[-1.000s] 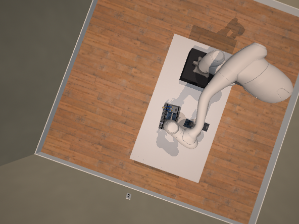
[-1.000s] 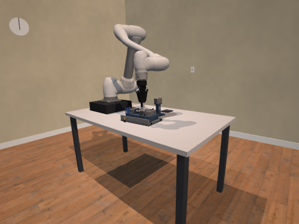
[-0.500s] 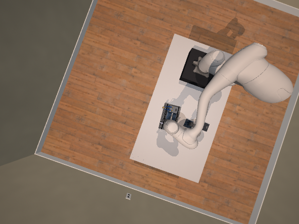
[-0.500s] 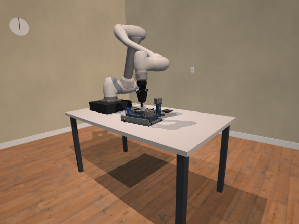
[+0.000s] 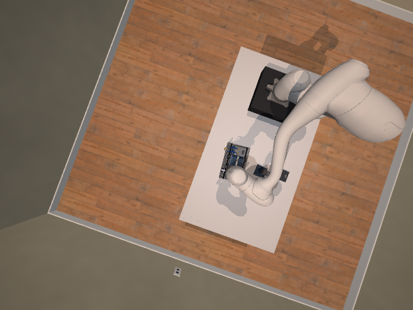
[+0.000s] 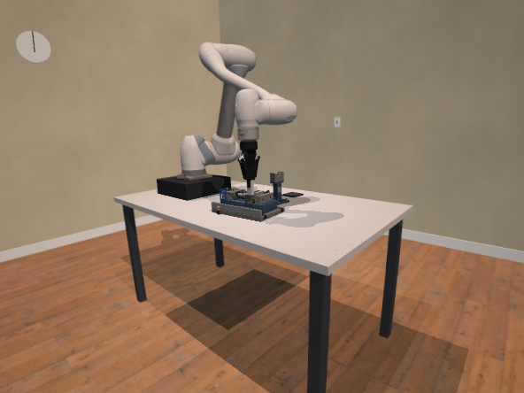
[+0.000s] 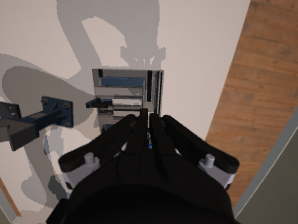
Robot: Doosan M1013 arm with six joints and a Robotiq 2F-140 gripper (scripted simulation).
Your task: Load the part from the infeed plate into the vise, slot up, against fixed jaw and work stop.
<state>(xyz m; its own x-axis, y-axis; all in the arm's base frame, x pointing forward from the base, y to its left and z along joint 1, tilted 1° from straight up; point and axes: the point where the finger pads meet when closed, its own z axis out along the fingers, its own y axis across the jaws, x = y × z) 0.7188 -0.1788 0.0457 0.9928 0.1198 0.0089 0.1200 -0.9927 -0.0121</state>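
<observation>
The gripper (image 7: 145, 116) hangs over the vise (image 7: 100, 82) with its fingers pressed together on nothing. The part (image 7: 126, 103) seems to lie between the jaws just beyond the fingertips, and the infeed plate (image 6: 293, 194) past the vise looks bare. If the closed fingers nudge the part off-centre, it could skew away from the fixed jaw or ride up off the low bars. The wrist view looks down into the vise opening, while the exterior view shows only the gripper's height above the vise on the table (image 6: 354, 230).
</observation>
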